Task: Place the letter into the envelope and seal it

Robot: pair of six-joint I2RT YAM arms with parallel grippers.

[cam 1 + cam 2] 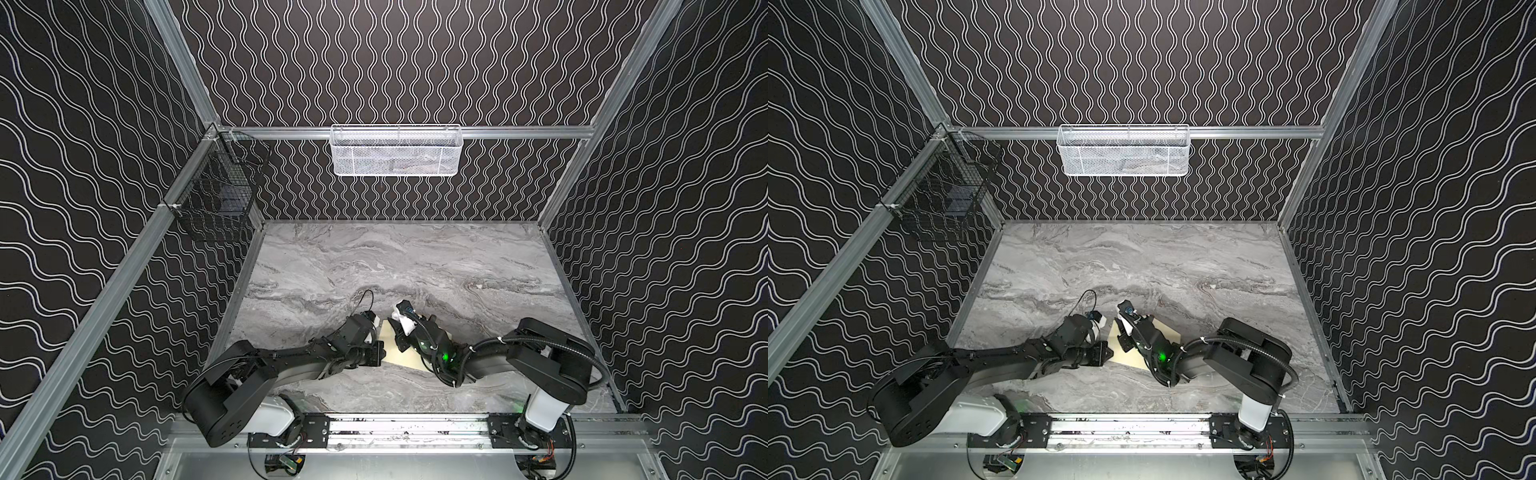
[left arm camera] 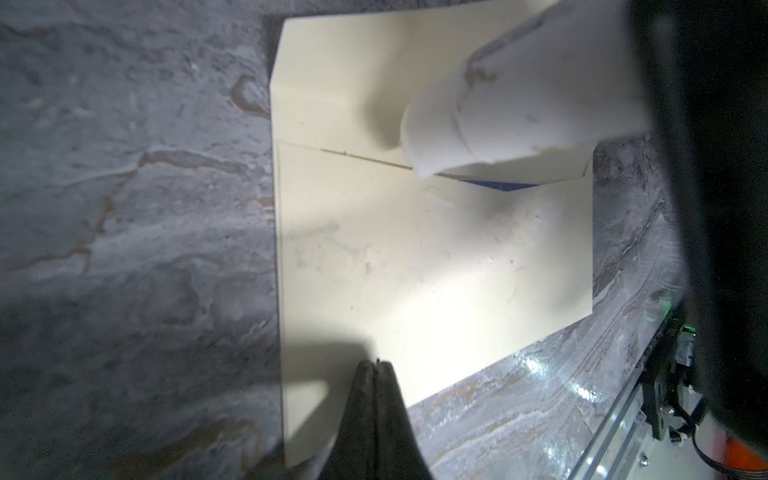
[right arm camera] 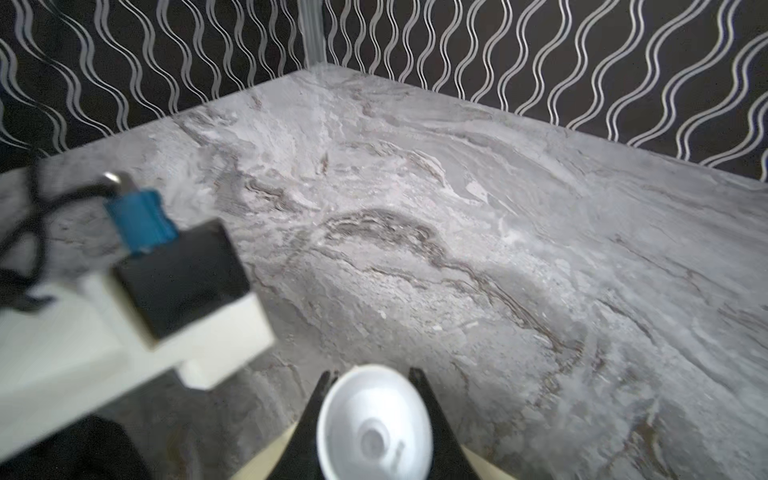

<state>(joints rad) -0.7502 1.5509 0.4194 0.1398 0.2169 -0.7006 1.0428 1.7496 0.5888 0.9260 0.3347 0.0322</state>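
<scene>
The envelope (image 2: 415, 257) lies flat on the tabletop (image 2: 124, 208) between the two arms, as both top views show (image 1: 388, 347); its flap is open, and the letter (image 2: 498, 185) is inside, with only a thin blue bit peeking out of the mouth; the right pincer (image 3: 372, 372) grips a white stick (image 2: 519, 108), and the stick's end touches the flap just beside the fold; the left pincer (image 2: 376, 368) is closed with nothing in it, and sits over the plain part of the envelope, across the mouth from the flap, maybe pressing it down; the envelope's long side runs along the fold, crosswise to the left pincer; so the right arm is nearer the flap, which I think must fold over next; a white basket (image 1: 396, 150) and a black basket (image 1: 216, 187) hang on the walls, and I cannot tell what is in them.
</scene>
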